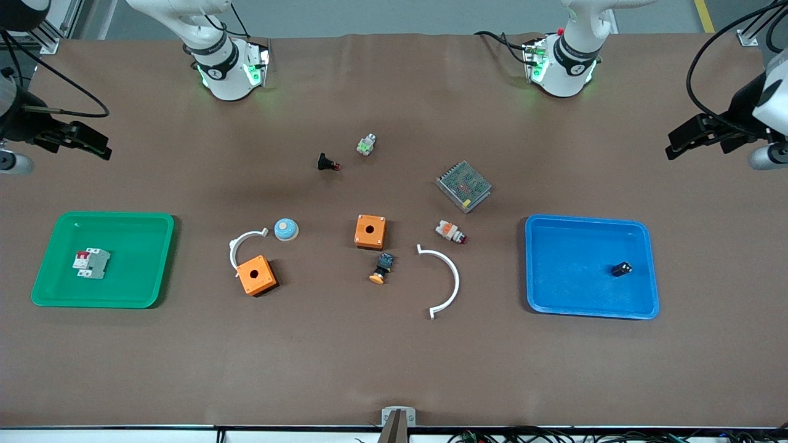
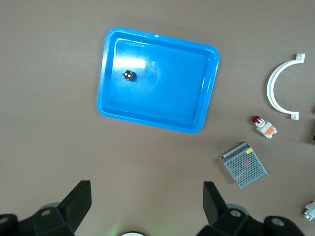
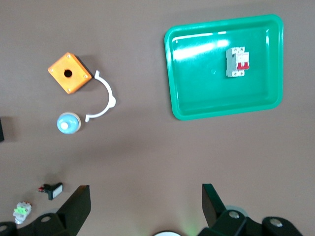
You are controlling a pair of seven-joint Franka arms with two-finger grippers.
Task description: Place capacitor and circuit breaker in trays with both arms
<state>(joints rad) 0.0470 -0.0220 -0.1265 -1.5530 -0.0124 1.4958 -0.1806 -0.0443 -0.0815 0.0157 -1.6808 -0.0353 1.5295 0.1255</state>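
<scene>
Across the brown table (image 1: 394,363), ordered from largest to smallest, we find first the two moulded plastic trays, smooth, glossy and round-cornered. We see the blue tray (image 1: 646,271) toward the left arm's end and the green tray (image 1: 55,264) toward the right arm's end.

Next come the two grippers. The left gripper (image 2: 146,201) hangs high over bare table at its own end, near the blue tray; its jaws stand spread wide and hold nothing. The right gripper (image 3: 145,199) hangs likewise over bare table near the green tray, jaws released and empty. We judge both arms to be drawing back, with both parts already placed.

Among the untouched clutter in the middle, we note a metal mesh box (image 1: 463,186), two orange boxes (image 1: 370,231) each with a round hole, and two thin white curved strips (image 1: 444,280).

The circuit breaker (image 1: 92,263), a white-grey block with red switches, lies flat in the green tray. We judge it rigid, fairly light and sturdy, best pinched across its flat long sides, clear of the switches.

The capacitor (image 1: 622,269), a tiny black stub, lies in the blue tray. We judge it hard, very light and prone to roll or slip, best gripped across its round body.
</scene>
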